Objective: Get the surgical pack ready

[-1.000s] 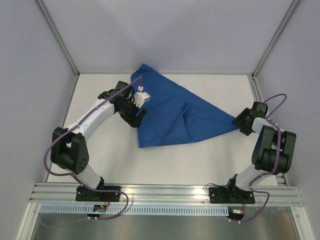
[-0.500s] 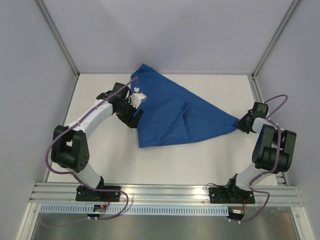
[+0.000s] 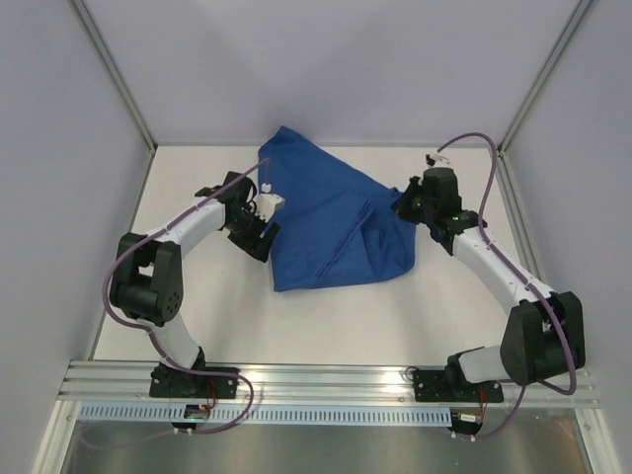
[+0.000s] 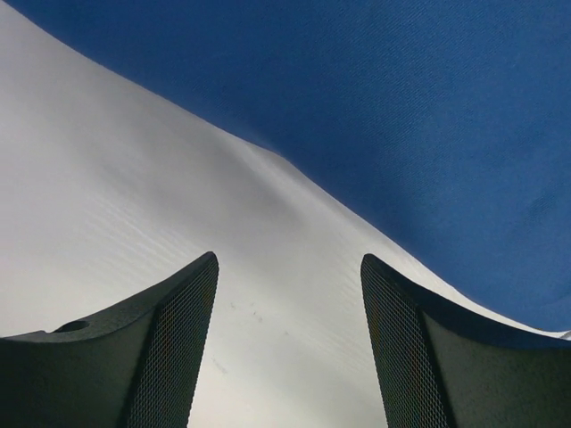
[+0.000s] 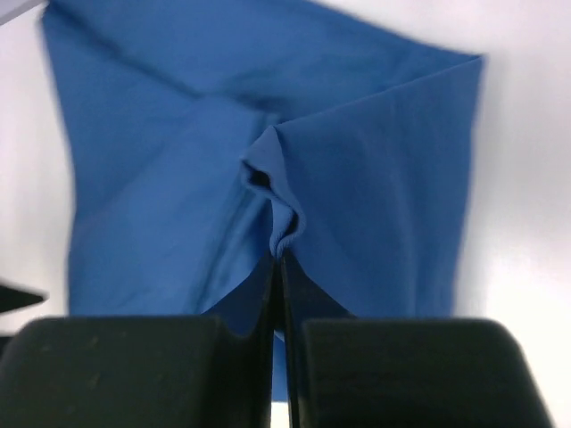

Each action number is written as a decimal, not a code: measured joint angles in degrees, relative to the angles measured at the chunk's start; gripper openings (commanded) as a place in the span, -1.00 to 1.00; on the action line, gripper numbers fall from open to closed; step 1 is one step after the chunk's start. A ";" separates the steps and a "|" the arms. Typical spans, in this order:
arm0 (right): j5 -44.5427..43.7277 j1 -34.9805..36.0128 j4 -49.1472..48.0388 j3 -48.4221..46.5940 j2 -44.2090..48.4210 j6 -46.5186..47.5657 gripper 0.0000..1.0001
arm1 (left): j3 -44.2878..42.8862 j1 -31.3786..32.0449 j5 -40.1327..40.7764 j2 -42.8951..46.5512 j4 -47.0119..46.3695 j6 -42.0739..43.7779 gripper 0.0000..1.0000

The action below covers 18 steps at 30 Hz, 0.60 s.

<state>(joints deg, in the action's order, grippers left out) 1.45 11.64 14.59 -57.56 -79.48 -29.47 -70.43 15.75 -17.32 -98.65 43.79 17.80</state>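
My right claw [image 5: 278, 260] is clenched on a pinched-up fold of the surgical pack [image 3: 326, 222], at the cloth's right side. My left claw [image 4: 290, 267] is released, jaws apart over bare worktop [image 3: 326, 316] just beside the pack's left edge. The blue pack lies creased mid-worktop, toward the far edge.

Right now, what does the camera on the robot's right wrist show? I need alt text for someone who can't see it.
The right tool, two black fingers pressed together, pinches a raised fold of a royal-blue fabric drape. The creased drape spreads away from it over a white table.
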 measured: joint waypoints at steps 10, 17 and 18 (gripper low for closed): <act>-2.75 25.24 0.81 -10.69 -2.03 -2.45 -0.99 | -0.02 0.00 -1.11 -3.89 -0.57 -0.61 0.38; -1.33 34.62 -2.38 -14.53 -9.60 -5.09 -0.99 | -0.26 0.02 -2.54 -4.68 -1.18 -1.01 0.37; -1.03 35.28 -3.21 -14.64 -11.04 -5.77 -0.99 | -0.31 0.00 -2.69 -4.74 -1.20 -1.03 0.38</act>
<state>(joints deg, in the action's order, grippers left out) 0.43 46.92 11.38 -72.20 -90.52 -35.24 -70.74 15.75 -20.01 -103.39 42.59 16.78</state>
